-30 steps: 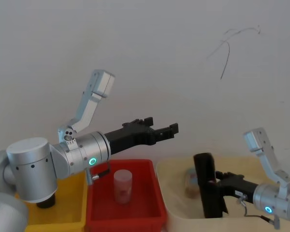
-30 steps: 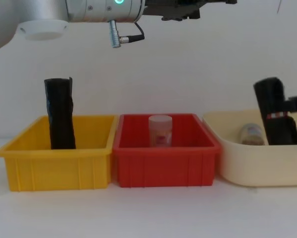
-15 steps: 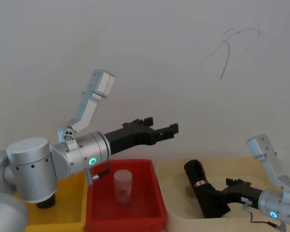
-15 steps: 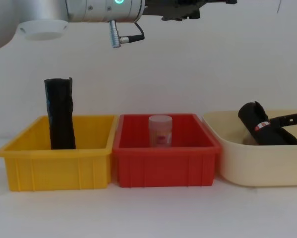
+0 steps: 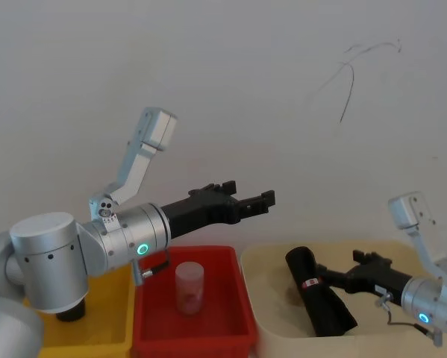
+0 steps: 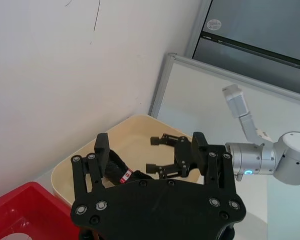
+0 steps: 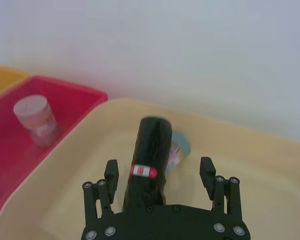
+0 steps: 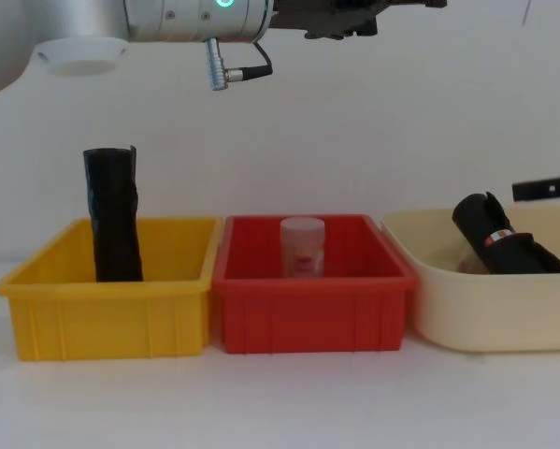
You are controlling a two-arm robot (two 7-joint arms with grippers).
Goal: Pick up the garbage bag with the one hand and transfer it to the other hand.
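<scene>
Garbage bag [image 5: 318,299] seen lying tilted in cream tub [image 5: 272,321], red-and-white label band up, resting against small jar [image 7: 178,147]. Right gripper [image 5: 335,275] held just above bag, fingers spread, nothing gripped. Left gripper [image 5: 254,202] held high above red bin [image 5: 234,322], fingers apart, empty.

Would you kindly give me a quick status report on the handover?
Right tool open above garbage bag, not gripping. Bag lies tilted in cream tub. Left tool open, raised above red bin. Nothing between them.
</scene>
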